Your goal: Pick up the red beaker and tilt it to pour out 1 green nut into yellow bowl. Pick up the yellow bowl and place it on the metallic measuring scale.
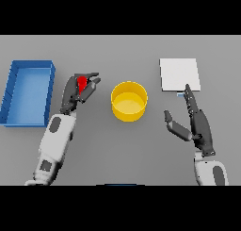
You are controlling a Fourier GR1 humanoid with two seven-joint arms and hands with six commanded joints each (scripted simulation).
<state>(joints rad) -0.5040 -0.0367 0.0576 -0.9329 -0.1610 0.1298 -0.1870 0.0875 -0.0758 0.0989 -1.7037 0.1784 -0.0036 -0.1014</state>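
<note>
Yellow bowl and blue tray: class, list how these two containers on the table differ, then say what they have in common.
1. Shape: the yellow bowl is round; the blue tray is rectangular.
2. Size: the tray covers more of the table than the bowl.
3. Position: the bowl sits near the middle of the table, between the two hands; the tray lies at the far left, beyond the left hand.

Shared: both are open-topped, upright and show nothing inside.

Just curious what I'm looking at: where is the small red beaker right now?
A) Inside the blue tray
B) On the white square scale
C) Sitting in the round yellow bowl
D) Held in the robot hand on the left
D: the small red beaker sits between the curled fingers of the left robot hand, beside the round yellow bowl.
</note>
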